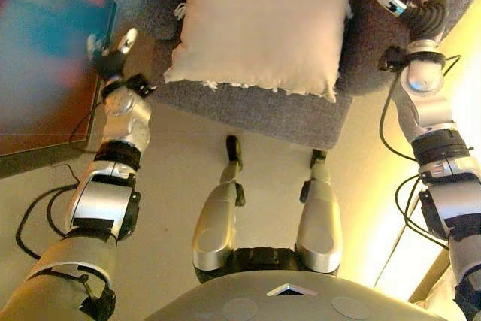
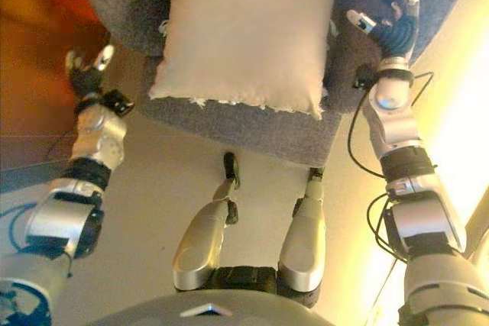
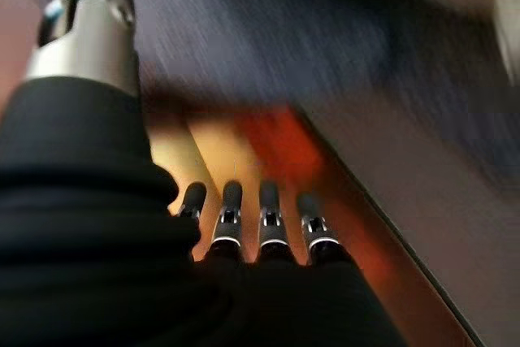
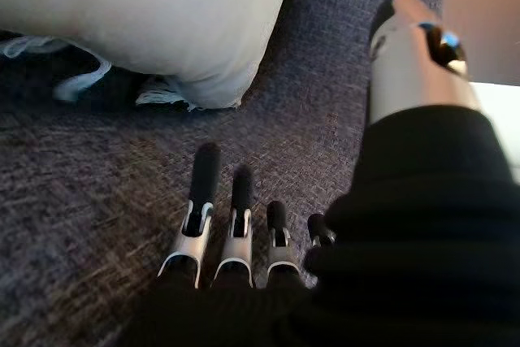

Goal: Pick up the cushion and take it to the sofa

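Grey woven armchair (image 1: 255, 110) fabric sits right under the right hand (image 4: 244, 225), fingers straight and apart, thumb off to the side, holding nothing. Just past those fingertips is a corner of the cream cushion (image 1: 263, 24), lying flat on the seat with its fringe showing, close to the hand but not touching. Left hand (image 1: 111, 52) hangs off the other side of the cushion, beyond the armchair's edge, fingers relaxed and spread too, empty, beside a reddish-brown panel (image 3: 268, 144). So the cushion lies between both hands.
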Robot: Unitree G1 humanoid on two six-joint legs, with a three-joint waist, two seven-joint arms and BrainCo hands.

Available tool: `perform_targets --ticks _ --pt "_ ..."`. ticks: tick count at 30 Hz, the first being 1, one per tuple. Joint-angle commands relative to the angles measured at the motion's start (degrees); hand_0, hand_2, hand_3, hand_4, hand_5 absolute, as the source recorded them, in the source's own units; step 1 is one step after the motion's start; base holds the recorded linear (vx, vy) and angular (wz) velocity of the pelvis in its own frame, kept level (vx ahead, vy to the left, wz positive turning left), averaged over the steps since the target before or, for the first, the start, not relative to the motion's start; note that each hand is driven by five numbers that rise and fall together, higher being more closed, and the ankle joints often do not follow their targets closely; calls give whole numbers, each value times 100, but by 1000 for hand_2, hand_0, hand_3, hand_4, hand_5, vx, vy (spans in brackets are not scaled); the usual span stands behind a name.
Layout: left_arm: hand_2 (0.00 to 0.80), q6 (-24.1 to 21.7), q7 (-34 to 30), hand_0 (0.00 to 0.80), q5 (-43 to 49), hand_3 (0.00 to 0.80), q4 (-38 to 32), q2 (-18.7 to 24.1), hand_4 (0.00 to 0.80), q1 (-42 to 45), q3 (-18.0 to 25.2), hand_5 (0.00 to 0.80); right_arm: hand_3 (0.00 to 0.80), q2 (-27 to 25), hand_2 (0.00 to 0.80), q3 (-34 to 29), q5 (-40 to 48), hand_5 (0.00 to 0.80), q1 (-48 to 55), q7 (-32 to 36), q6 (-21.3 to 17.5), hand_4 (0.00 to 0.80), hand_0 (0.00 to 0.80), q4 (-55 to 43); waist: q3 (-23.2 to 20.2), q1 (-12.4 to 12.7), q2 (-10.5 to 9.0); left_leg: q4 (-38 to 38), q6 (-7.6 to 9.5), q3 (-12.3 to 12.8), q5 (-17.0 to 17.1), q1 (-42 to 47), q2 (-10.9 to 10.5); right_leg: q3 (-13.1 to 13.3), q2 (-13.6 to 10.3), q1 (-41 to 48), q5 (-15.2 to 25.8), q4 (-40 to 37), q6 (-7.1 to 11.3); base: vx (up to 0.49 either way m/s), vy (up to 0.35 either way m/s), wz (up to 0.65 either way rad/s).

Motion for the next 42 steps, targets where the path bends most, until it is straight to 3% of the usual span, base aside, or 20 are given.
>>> perform_targets --ticks 1,7,10,12,13,16,18,19,22,23,24,27,28,30,31,32,35,42 --pt "0 716 121 0 -18 0 905 953 0 536 813 0 0 -1078 0 -1410 301 0 1324 -426 -304 0 0 241 -505 -91 -112 747 -358 84 -896 169 322 -57 -702 -169 -233 513 262 166 -75 11" --pt "0 961 -55 0 144 0 1234 1140 0 1556 1280 0 0 -914 0 -2235 387 0 2669 -428 -477 0 0 418 -781 -97 -222 712 -374 123 -977 449 357 -185 -627 207 -268 397 280 97 -83 -1" --pt "0 1081 -530 0 633 0 1380 760 0 2830 1514 0 0 -426 0 -2983 1246 0 3754 -18 -510 0 0 1053 -1059 -88 -332 505 -378 151 -992 898 437 -307 -424 718 -351 234 299 73 -189 -3" --pt "0 1096 -612 0 755 0 1363 683 0 2990 1504 0 0 -301 0 -3106 1348 0 3887 70 -487 0 0 1182 -1101 -78 -349 469 -374 154 -981 955 451 -316 -379 782 -360 212 295 18 -158 -9" --pt "0 1071 -1009 0 1024 0 1450 368 0 3502 1523 0 0 195 0 -3312 1315 0 4317 325 -559 0 0 1796 -1288 -59 -423 382 -332 190 -968 1130 494 -334 -226 972 -404 154 279 16 -195 -6" --pt "0 1379 -1487 0 1262 0 1417 -55 0 3998 1475 0 0 733 0 -3336 1553 0 4756 597 -214 0 0 2496 -1506 -14 -456 265 -274 173 -939 1388 526 -345 -36 1216 -459 85 222 8 -196 4" --pt "0 1408 -1571 0 1342 0 1467 -263 0 4147 1435 0 0 941 0 -3287 1624 0 4887 871 -182 0 0 2891 -1588 5 -454 248 -254 169 -936 1483 540 -348 35 1308 -484 79 181 36 -165 -8" --pt "0 1446 -1796 0 1626 0 1731 -646 0 4394 1297 0 0 1514 0 -3098 1815 0 5054 1480 196 0 0 3761 -1831 56 -486 212 -217 138 -936 1711 579 -286 203 1552 -547 47 85 86 -209 -3" --pt "0 1508 -2145 0 1820 0 2146 -1011 0 4422 1154 0 0 1965 0 -2801 2059 0 4977 2036 1000 0 0 4476 -2050 103 -527 67 -190 147 -984 2072 605 -196 391 1882 -622 -76 -13 64 -203 -9" --pt "0 1530 -2169 0 1831 0 2170 -1033 0 4413 1148 0 0 1983 0 -2774 2042 0 4962 2052 1015 0 0 4513 -2073 105 -533 63 -189 148 -974 2066 602 -185 400 1871 -614 -82 -23 52 -180 -18" --pt "0 1612 -2306 0 2064 0 2366 -1274 0 4364 1066 0 0 2235 0 -2489 1433 0 4858 2188 1460 0 0 4679 -2194 127 -553 36 -157 113 -1046 2227 587 -120 508 2015 -682 -120 -94 54 -166 -17" --pt "0 1615 -2327 0 2168 0 2421 -1479 0 4310 868 0 0 2447 0 -1948 675 0 4758 2173 1730 0 0 4671 -2250 157 -578 119 -145 12 -1159 2355 565 -50 592 2125 -735 -124 -164 52 -150 -11" --pt "0 1810 -2403 0 2240 0 2433 -1639 0 4278 702 0 0 2610 0 -1287 -308 0 4649 2217 1946 0 0 4448 -2300 223 -609 214 -110 -144 -1302 2445 512 10 626 2235 -783 -154 -198 9 -105 -12" --pt "0 1878 -2418 0 2222 0 2433 -1667 0 4270 658 0 0 2635 0 -1135 -550 0 4624 2282 2018 0 0 4377 -2327 237 -625 227 -100 -204 -1319 2436 487 25 623 2227 -776 -169 -198 -8 -76 -23" --pt "0 2094 -2476 0 2267 0 2417 -1699 0 4237 496 0 0 2665 0 -700 -855 0 4560 2304 2092 0 0 4221 -2348 291 -631 198 -65 -392 -1388 2504 415 89 638 2253 -784 -203 -190 -32 -37 -23" --pt "0 2222 -2454 0 2444 0 2418 -1706 0 4165 316 0 0 2654 0 -493 -843 0 4496 2246 2211 0 0 4127 -2408 288 -637 142 -21 -410 -1404 2542 397 112 647 2252 -800 -203 -195 -32 -36 -30" --pt "0 2587 -2337 0 2450 0 2322 -1652 0 4019 -32 0 0 2624 0 -331 -642 0 4481 2221 2227 0 0 4100 -2475 225 -621 1 3 -280 -1387 2656 418 94 665 2290 -835 -203 -206 -14 34 -25" --pt "0 2849 -2284 0 2003 0 2383 -1574 0 3900 -165 0 0 2634 0 -303 -616 0 4533 2059 2179 0 0 4211 -2599 175 -630 -83 -8 -273 -1402 2667 443 22 661 2318 -863 -195 -169 -5 50 0"
